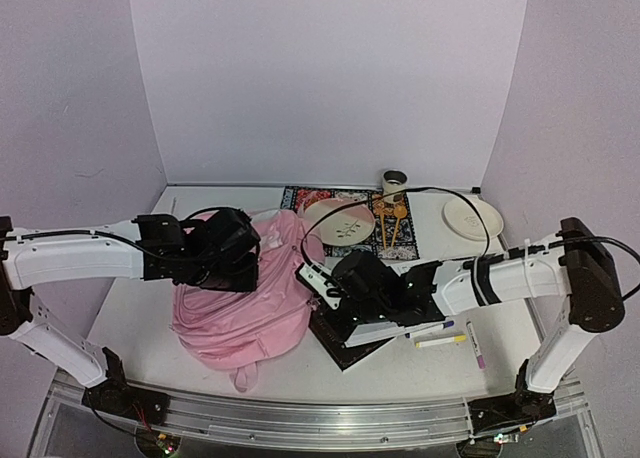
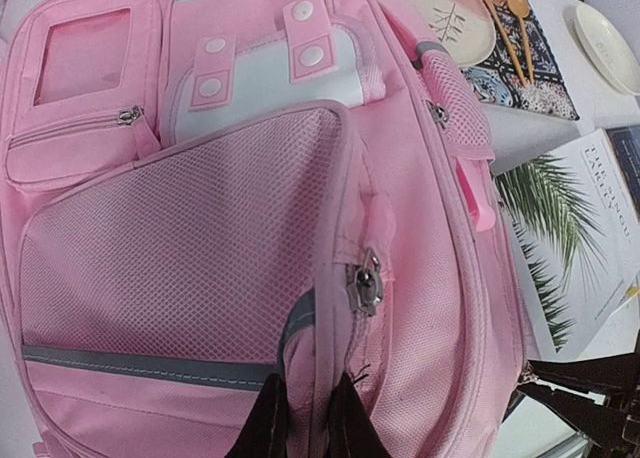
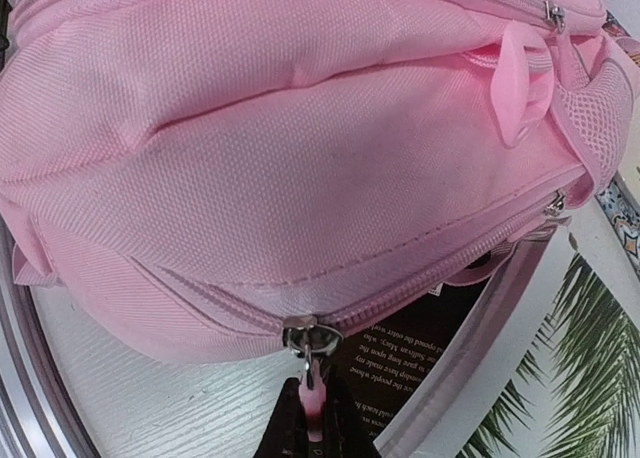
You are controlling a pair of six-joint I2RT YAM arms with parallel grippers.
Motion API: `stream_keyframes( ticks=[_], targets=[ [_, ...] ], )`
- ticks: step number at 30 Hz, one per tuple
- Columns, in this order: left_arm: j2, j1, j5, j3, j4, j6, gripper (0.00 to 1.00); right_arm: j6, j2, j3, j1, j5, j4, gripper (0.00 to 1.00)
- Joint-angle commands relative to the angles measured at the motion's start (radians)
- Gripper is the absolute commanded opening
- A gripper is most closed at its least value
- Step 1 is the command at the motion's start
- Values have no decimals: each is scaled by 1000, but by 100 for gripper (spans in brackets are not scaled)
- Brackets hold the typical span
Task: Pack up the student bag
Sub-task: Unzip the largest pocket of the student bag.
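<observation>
Opening the large soft pink fabric backpack (image 1: 240,313): right tool (image 3: 312,420) clamped on its three-o'clock zipper pull (image 3: 308,353), left tool (image 2: 305,423) pinching fabric; next, draw it along the track.

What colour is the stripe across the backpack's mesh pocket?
The stripe is grey; clearest in the left wrist view.
</observation>
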Motion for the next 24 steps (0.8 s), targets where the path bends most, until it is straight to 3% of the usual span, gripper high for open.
stream_keyframes(
  ticks=[1, 7, 12, 18, 24],
  targets=[
    [-70, 39, -179, -29, -56, -76, 0, -57, -37, 96, -32, 8, -98, 0],
    [-120, 38, -203, -42, -124, -121, 0, -155, 22, 202, -122, -64, -117, 0],
    [-107, 31, -142, -21, -116, -136, 0, -199, 106, 295, -171, -111, -141, 0],
    [-63, 20, -22, -74, 99, -124, 0, -175, 166, 347, -174, -142, -180, 0],
    [-26, 23, -6, -171, 293, -220, 0, -109, 161, 288, -173, -169, -218, 0]
  ],
)
